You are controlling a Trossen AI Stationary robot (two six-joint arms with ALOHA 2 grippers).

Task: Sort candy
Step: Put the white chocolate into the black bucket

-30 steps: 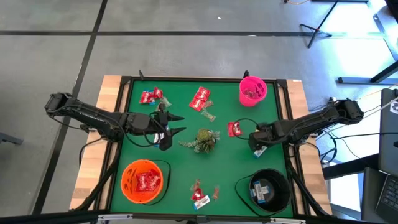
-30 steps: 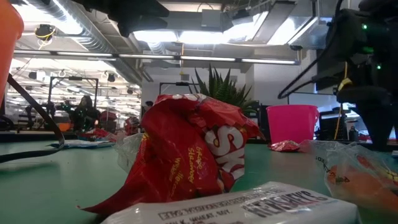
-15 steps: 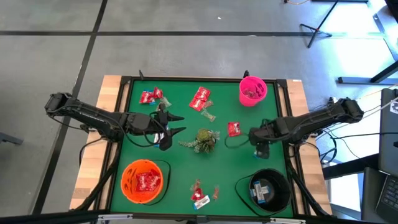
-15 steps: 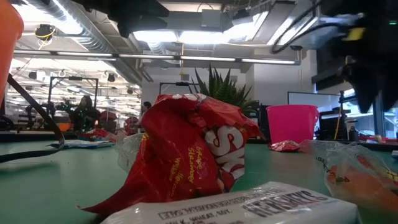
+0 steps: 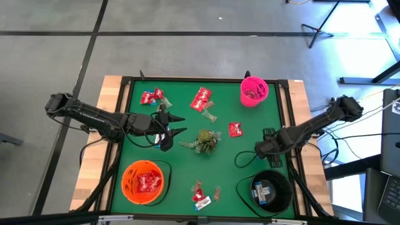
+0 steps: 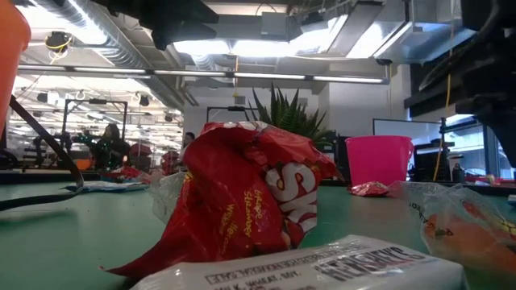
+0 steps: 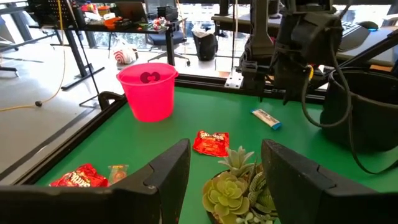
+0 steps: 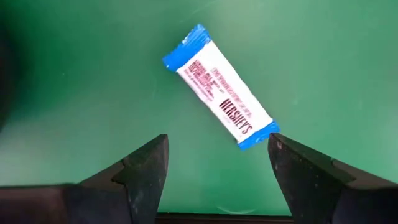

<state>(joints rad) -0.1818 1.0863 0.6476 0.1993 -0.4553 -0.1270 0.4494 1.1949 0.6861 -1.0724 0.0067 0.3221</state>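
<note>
The right gripper (image 8: 217, 171) hung over a white-and-blue candy bar (image 8: 221, 104) lying flat on the green counter (image 8: 74, 74) near the counter's 4 o'clock edge, its fingers spread wide and empty. The bar looked light, thin and slick-wrapped; pinching across its narrow middle seemed safest. The left gripper (image 5: 173, 132) waited released at 9 o'clock.
</note>
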